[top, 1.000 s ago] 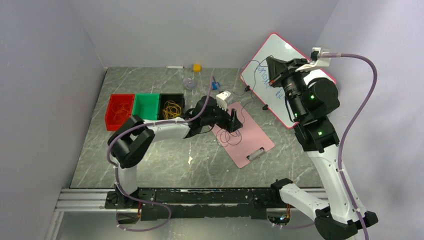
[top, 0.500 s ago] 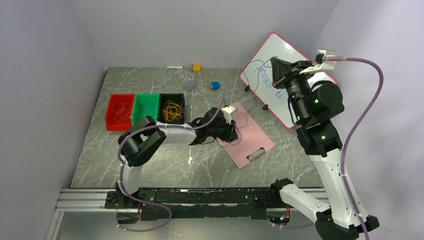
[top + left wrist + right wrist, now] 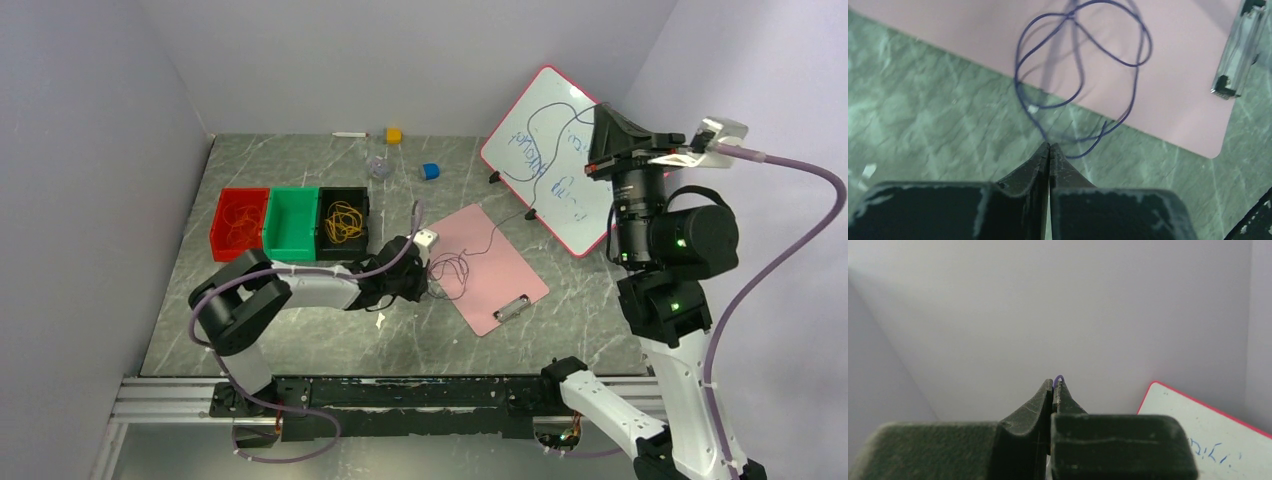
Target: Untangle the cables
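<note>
A dark blue cable [image 3: 452,268] lies in loose loops on the pink clipboard [image 3: 500,262]. One strand of it rises across the whiteboard [image 3: 560,185] to my right gripper [image 3: 598,108]. That gripper is held high and is shut on the cable, and a tiny blue loop [image 3: 1058,377] pokes out past its tips [image 3: 1053,382]. My left gripper [image 3: 420,288] is low at the clipboard's near-left edge. In the left wrist view its jaws [image 3: 1049,145] are shut, and a strand of the blue cable [image 3: 1078,55] runs straight into the tips. Yellow cables [image 3: 343,222] lie in the black bin and orange-red ones [image 3: 240,222] in the red bin.
Red [image 3: 218,232], green [image 3: 292,222] and black [image 3: 343,192] bins stand in a row at the left. A yellow cube [image 3: 394,135], a blue cube [image 3: 430,171], a clear object [image 3: 378,166] and a marker [image 3: 349,134] lie at the back. The clipboard's metal clip [image 3: 1238,55] is on its near right end.
My left gripper pulled back to the clipboard's near-left edge, dropped low and went from open to shut. My right arm rose and swung right, stretching the cable.
</note>
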`<state>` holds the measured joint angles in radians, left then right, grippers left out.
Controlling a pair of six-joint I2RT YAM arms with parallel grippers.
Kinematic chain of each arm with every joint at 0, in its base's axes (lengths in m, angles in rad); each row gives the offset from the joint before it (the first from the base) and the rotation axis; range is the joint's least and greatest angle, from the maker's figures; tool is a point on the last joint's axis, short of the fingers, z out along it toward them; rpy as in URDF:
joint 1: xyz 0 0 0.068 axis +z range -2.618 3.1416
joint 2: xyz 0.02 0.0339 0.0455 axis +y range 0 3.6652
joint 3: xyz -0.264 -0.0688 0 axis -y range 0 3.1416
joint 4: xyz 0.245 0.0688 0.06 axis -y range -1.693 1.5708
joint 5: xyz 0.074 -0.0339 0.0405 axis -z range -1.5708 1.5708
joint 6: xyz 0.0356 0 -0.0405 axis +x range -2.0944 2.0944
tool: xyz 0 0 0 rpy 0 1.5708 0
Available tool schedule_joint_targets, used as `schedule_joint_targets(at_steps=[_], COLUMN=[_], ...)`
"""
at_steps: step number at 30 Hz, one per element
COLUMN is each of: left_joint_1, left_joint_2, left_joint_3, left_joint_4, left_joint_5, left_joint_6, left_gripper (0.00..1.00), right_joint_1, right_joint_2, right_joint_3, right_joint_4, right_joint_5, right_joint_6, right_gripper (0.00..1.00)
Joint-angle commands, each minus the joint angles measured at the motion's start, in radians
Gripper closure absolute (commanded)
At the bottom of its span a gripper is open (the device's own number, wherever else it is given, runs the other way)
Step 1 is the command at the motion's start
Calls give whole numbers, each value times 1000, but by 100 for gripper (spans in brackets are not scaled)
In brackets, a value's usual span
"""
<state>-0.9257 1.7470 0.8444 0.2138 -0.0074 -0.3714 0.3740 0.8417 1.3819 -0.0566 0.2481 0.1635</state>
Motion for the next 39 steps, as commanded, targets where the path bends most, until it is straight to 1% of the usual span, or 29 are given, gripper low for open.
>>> schedule_joint_targets(at_steps=[1, 5, 7, 10, 13, 15, 16, 19, 22, 28, 31, 34, 35, 36, 39], left_joint_1=[-1, -1, -2, -1, 0, 1, 4, 23, 41, 73, 77, 77, 77, 76, 77], left_joint_2=[-62, -124, -149, -201, -242, -240, -228, -166, -90, 97, 146, 185, 197, 206, 207], left_joint_3=[-68, -100, -99, -101, -80, -48, -29, 55, 125, 261, 285, 284, 284, 287, 277], left_joint_4=[-29, -17, -31, -15, 27, 60, 70, 83, 120, 107, 118, 136, 137, 134, 124], left_joint_5=[-94, -70, -78, -55, -30, -25, -23, 18, 94, 160, 223, 257, 266, 273, 289], left_joint_6=[-36, -46, -48, -36, -14, 12, 36, 66, 86, 115, 115, 98, 93, 89, 79], left_gripper=[93, 91, 86, 60, 43, 34, 32, 28, 27, 28, 30, 32, 35, 42, 68], right_joint_1=[-2, -3, -3, -3, -3, -3, -3, -3, -3, -3, -2, -3, -3, -3, -3], right_joint_2=[-12, -7, -6, -5, -6, -7, -7, -6, -8, -10, -10, -12, -11, -11, -9], right_joint_3=[30, 30, 24, 18, 10, 5, 4, 0, -1, 1, 2, -5, -7, -7, -10], right_joint_4=[40, 29, 23, 13, 6, 2, -1, -8, -14, -21, -25, -22, -20, -20, -20], right_joint_5=[53, 33, 31, 21, 11, 4, 2, -4, -8, -13, -11, -7, -6, -7, -2], right_joint_6=[-54, -51, -45, -35, -22, -16, -13, -5, 0, 3, 1, -1, -1, -2, -8], right_gripper=[100, 100, 100, 100, 100, 100, 100, 100, 100, 100, 100, 100, 100, 100, 100])
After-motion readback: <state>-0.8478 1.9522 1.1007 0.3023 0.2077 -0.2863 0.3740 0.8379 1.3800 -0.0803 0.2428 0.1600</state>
